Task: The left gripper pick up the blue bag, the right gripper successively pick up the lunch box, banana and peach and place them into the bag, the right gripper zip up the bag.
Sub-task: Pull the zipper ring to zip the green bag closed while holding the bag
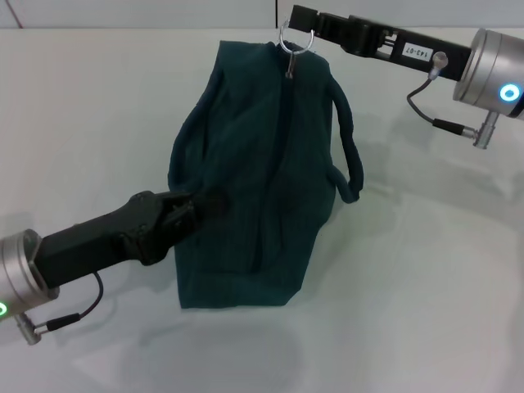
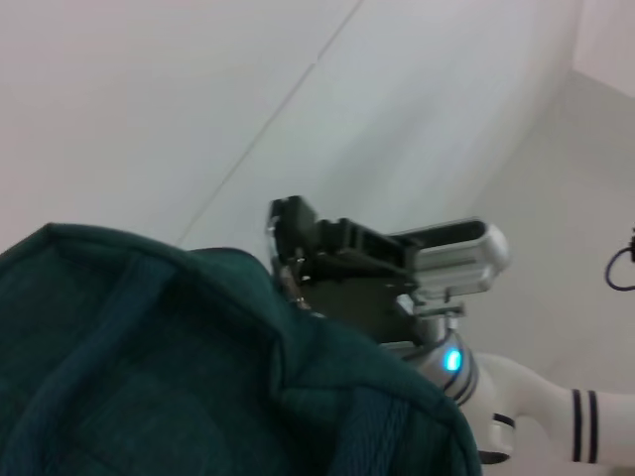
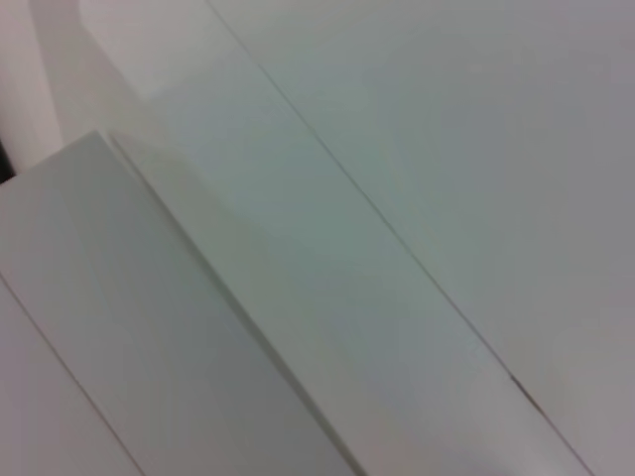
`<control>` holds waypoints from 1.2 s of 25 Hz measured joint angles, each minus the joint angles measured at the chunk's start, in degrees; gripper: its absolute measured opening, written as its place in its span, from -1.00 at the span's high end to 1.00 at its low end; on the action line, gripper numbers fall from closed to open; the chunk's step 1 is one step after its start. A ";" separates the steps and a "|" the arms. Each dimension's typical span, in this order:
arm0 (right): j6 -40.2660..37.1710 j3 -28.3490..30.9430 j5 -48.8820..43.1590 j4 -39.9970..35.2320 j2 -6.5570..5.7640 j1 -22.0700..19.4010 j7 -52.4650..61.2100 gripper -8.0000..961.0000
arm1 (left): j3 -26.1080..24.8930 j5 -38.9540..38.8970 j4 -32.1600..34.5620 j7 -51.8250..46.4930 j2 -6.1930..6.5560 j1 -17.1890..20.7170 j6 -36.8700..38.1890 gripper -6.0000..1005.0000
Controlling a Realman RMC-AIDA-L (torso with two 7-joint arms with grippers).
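The dark blue bag [image 1: 246, 164] stands on the white table, bulging, its zipper [image 1: 282, 139] running closed up the middle. My left gripper [image 1: 203, 205] is shut on the bag's left side. My right gripper [image 1: 298, 31] is at the bag's far top end, shut on the metal ring of the zipper pull [image 1: 296, 42]. In the left wrist view the bag [image 2: 149, 367] fills the lower part and the right gripper [image 2: 290, 260] shows just behind its top edge. The lunch box, banana and peach are out of view.
The bag's carry handle [image 1: 350, 143] hangs loose on its right side. The white table [image 1: 426, 278] extends around the bag. The right wrist view shows only white wall and panels.
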 joint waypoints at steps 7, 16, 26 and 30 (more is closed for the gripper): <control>1.16 -0.11 -0.16 0.11 0.02 -0.24 -0.86 0.92 | 0.04 0.49 -0.06 0.60 0.01 0.48 1.11 0.88; 3.14 0.35 0.08 0.13 0.07 -1.41 -2.05 0.92 | -0.08 0.89 0.03 0.62 0.02 1.65 1.62 0.87; 4.29 0.40 1.07 -0.01 0.18 -2.60 -3.71 0.91 | -0.47 0.26 0.46 0.66 0.19 3.78 2.08 0.86; 4.36 0.39 1.54 -0.28 0.30 -2.89 -4.00 0.91 | -0.53 -0.07 0.47 0.66 0.44 4.50 2.09 0.85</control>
